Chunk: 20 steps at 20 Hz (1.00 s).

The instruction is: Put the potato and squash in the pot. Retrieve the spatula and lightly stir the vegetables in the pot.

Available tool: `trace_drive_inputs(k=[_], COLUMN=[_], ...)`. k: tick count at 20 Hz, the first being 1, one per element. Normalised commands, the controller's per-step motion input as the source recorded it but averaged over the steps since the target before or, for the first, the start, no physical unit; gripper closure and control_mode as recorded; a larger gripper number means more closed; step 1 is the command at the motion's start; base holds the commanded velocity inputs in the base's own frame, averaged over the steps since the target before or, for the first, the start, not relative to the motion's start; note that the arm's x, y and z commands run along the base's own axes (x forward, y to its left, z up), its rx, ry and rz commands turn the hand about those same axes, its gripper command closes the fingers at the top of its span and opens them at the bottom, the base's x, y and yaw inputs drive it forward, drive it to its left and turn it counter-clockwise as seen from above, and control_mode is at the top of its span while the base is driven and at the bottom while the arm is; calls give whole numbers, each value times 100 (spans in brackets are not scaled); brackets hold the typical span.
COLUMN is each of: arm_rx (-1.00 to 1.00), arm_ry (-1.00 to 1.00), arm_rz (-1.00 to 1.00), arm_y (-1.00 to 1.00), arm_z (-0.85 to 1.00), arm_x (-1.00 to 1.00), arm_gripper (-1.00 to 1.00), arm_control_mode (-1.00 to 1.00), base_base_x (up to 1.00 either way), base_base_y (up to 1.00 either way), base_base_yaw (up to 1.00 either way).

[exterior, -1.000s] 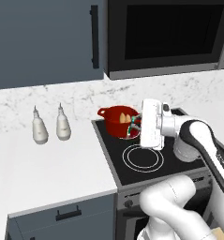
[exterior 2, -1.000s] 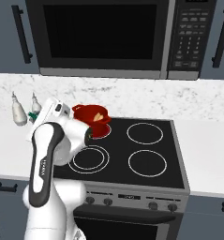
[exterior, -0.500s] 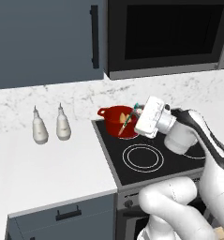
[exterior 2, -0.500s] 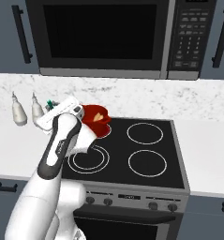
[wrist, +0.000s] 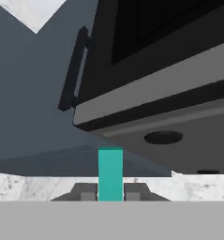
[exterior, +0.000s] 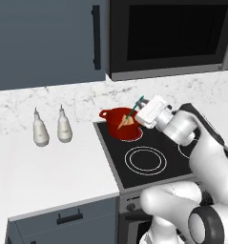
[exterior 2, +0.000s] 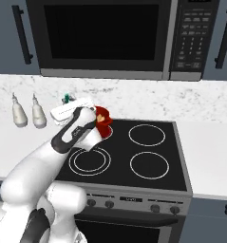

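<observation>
Nearest the base, stove (exterior: 149, 157) with four ring burners, black top set into a white counter (exterior: 48, 171). On the stove's back left burner, the red pot (exterior: 119, 125), squat and glossy, one loop handle facing the counter. Over the pot's right rim, gripper (exterior: 140, 112) tilted sharply, jaws pressed together and pinching the spatula (exterior: 134, 107) by its teal handle. From the hand, handle standing straight up between the two dark fingertips (wrist: 86, 191), microwave underside and cabinet beyond it. Handle slanting down from the gripper across the pot, yellow-tan blade (exterior: 126, 122) overlapping the near rim. In the right base view, pot (exterior 2: 103, 122) partly hidden behind the white wrist, with a tan-orange patch showing at its mouth; cannot tell whether potato or squash. Spatula's green tip (exterior 2: 66, 99) poking out beyond the gripper (exterior 2: 62, 107) on the counter side. Left of the stove, well apart from the pot, two white bottles (exterior: 40, 132) (exterior: 64, 127) standing upright side by side on the counter near the marble backsplash (exterior: 48, 102). Above the stove, dark microwave (exterior 2: 105, 38); left of it, blue-grey cabinet (exterior: 48, 43) with a dark vertical handle.
</observation>
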Motion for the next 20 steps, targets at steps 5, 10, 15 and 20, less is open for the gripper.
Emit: trace_drive_inputs(k=[5,10,15,20], arm_rx=[0,0,0,0], arm_ry=[8,8,6,0], arm_rz=[-6,-3,0,-1], arm_y=[-36,-13,0,0], arm_z=[0,-18,-47,-27], arm_x=[85,82,59,62], arm_gripper=[100,100,100,100], arm_control_mode=[-100,-100,-100,-100], base_base_x=[0,0,0,0], base_base_y=[0,0,0,0], base_base_yaw=[0,0,0,0])
